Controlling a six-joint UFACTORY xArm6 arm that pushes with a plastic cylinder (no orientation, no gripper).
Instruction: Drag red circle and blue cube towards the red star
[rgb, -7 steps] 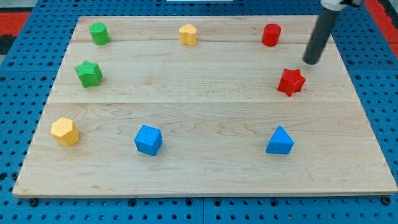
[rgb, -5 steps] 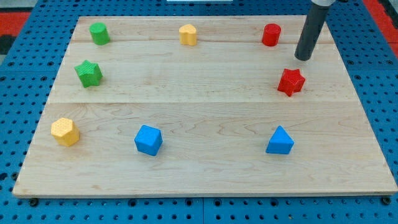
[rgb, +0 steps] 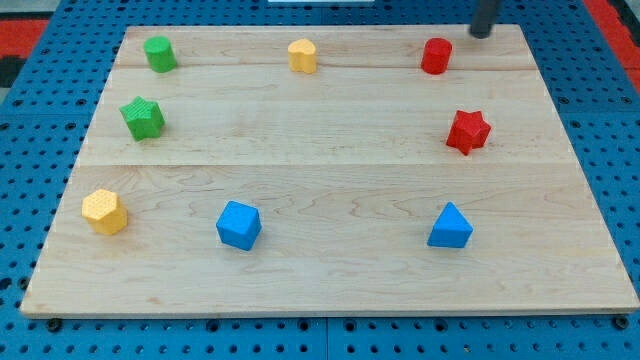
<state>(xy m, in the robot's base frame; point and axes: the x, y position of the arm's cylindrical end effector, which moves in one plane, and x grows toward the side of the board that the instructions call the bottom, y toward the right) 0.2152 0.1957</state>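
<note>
Dark rod's tip (rgb: 482, 34) at the view's top right edge, just right of and above the small red plastic circle (rgb: 436, 56), apart from it. No end effector to spread or press together. Red plastic star (rgb: 468, 131) below; blue plastic cube (rgb: 239, 225) well apart on the pale wooden desk (rgb: 330, 150).

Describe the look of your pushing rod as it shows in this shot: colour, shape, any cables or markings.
Only the lowest stretch of the rod shows, at the view's top edge: a plain, dark grey, round, straight shaft ending at my tip. No cables, labels or markings are visible on it. The arm above is cut off by the frame.
</note>
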